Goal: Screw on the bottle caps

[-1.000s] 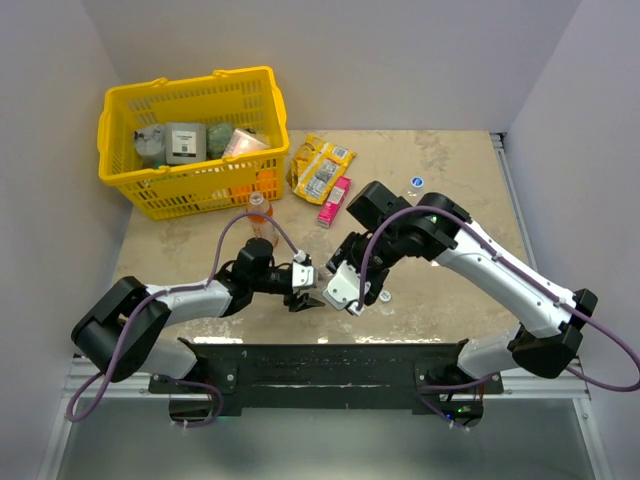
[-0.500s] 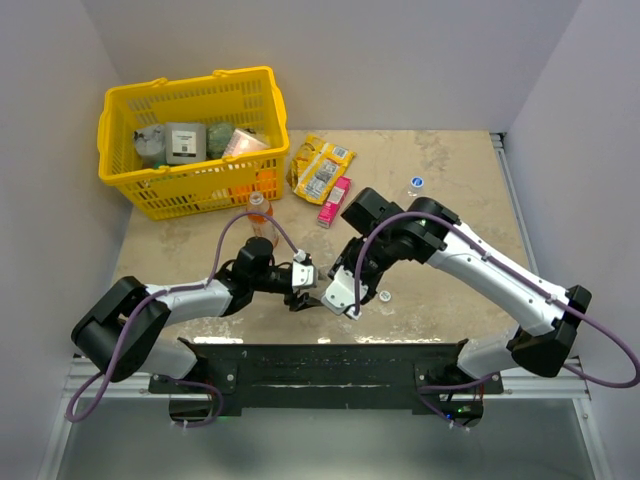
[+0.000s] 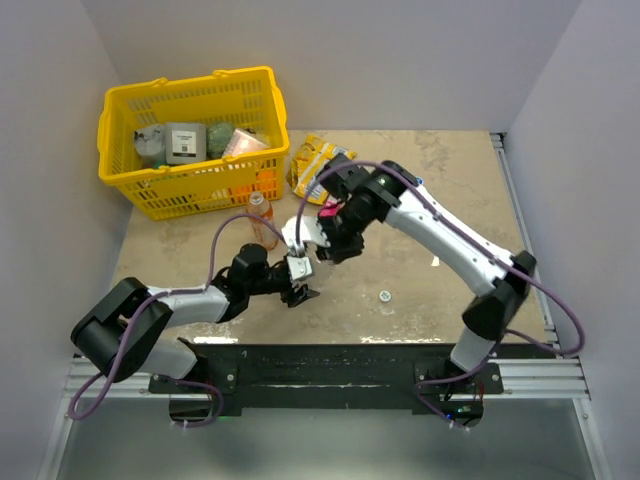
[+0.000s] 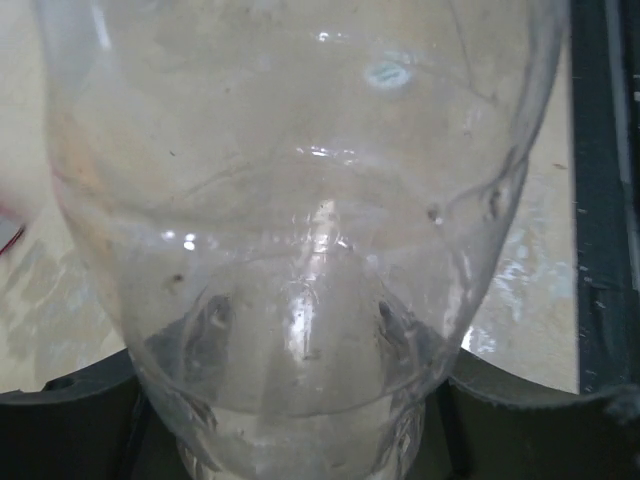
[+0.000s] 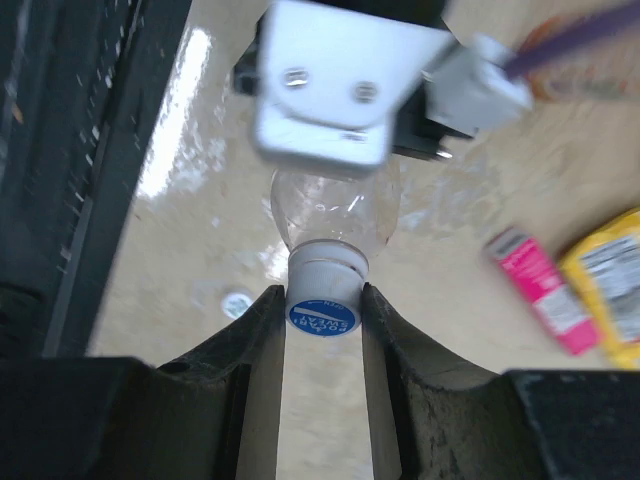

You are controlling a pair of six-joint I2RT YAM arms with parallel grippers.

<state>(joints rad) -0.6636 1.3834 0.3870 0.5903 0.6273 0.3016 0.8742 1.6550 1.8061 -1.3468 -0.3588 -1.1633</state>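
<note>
top view and both wrist views. the work surface is a beige, mottled stone-look table (image 3: 430, 290) with glossy reflections along its near edge, closed in by plain pale grey walls (image 3: 350, 60) on three sides; a black rail (image 3: 320, 360) runs along the 6 o'clock edge. just off the table's centre, toward 7 o'clock, the left gripper (image 3: 298, 290) is clamped on the body of a clear bottle (image 4: 300, 200), which fills its wrist view. the right gripper (image 5: 324, 296) reaches across from 3 o'clock, and its narrow jaws press both sides of a blue cap (image 5: 323, 315) sitting on that bottle's white neck. a loose cap (image 3: 385, 296) lies flat on bare table toward 5 o'clock, well apart from both arms. an orange bottle (image 3: 262, 215) stands toward 10 o'clock, just in front of a yellow basket (image 3: 200, 195) that fills the 10 o'clock corner and holds assorted packaged goods. a yellow snack packet (image 3: 312, 160) lies toward 12 o'clock, with a pink packet (image 5: 540, 290) just beside it, partly hidden under the right arm in the top view.
</note>
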